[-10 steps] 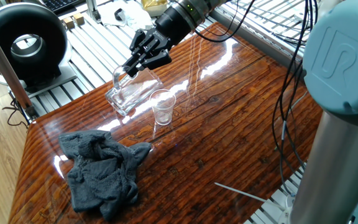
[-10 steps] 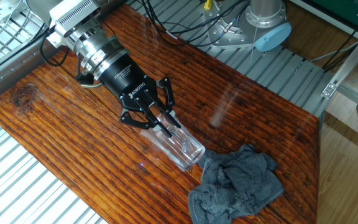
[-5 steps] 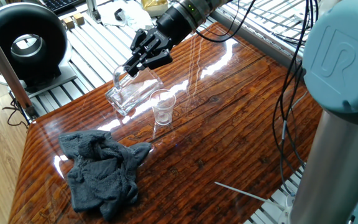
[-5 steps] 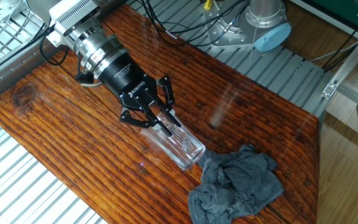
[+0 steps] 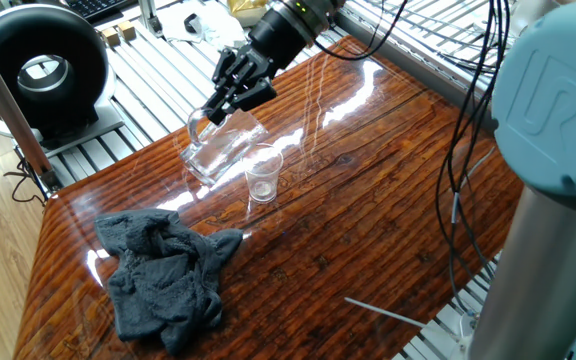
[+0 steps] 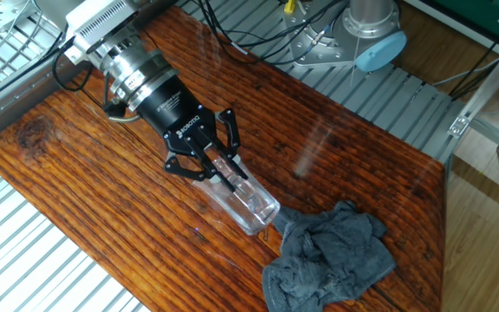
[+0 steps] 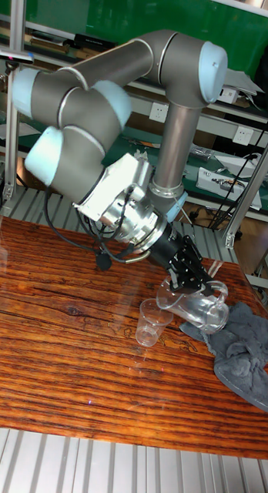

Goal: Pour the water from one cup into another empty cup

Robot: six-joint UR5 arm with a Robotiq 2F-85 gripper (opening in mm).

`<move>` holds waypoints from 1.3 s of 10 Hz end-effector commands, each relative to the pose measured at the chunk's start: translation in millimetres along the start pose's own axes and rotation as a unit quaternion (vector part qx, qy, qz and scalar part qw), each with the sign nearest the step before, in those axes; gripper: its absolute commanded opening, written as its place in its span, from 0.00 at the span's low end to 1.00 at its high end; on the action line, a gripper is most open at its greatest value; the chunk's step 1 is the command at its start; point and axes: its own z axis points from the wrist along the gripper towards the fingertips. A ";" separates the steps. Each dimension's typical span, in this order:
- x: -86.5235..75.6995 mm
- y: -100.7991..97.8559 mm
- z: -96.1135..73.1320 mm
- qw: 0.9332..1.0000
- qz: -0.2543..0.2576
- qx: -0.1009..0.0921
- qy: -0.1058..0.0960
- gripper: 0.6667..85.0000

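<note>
One fixed view: hand (image 5: pixel 230 92) clamped on the handle of the glass mug (image 5: pixel 216 148), mug tipped steeply, base low toward the surface (image 5: pixel 368 200). Small tumbler (image 5: pixel 262 173) upright just beside it. Grey cloth (image 5: pixel 163 274) nearby.

Other fixed view: hand (image 6: pixel 208 160) closed on mug (image 6: pixel 243 201); cloth (image 6: pixel 332 256) next to the mug's base.

Tall fixed view: tilted mug (image 7: pixel 197 303) right of tumbler (image 7: pixel 152 322); water not discernible.

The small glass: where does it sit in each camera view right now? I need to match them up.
One fixed view: small glass stands centre-left, just right of the tilted mug.
The other fixed view: I cannot make it out.
Tall fixed view: small glass stands mid-frame, left of the mug.
Shared landmark: the grey cloth, lying near the mug.
</note>
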 end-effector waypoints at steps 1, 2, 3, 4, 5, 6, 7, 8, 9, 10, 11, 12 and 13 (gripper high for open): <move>-7.3 -16.9 1.8 0.996 0.052 0.026 0.064 0.00; -5.6 -18.5 0.7 0.992 0.073 0.035 0.096 0.00; -10.9 -18.7 2.4 0.988 0.093 0.041 0.114 0.00; -11.6 -17.8 4.8 0.986 0.102 0.040 0.127 0.00; -8.5 -15.9 6.1 0.983 0.108 0.037 0.146 0.00; -8.8 -17.1 7.4 0.978 0.119 0.045 0.165 0.00; -8.7 -20.6 7.6 0.972 0.128 0.062 0.189 0.00; -7.9 -21.7 7.5 0.966 0.133 0.074 0.209 0.00; -8.6 -24.2 9.1 0.963 0.132 0.082 0.222 0.00; -11.6 -27.8 12.1 0.962 0.126 0.090 0.226 0.00; -16.4 -30.8 16.6 0.963 0.114 0.095 0.227 0.00; -16.0 -34.6 17.3 0.962 0.101 0.100 0.231 0.00; -13.7 -40.8 19.3 0.961 0.097 0.109 0.235 0.00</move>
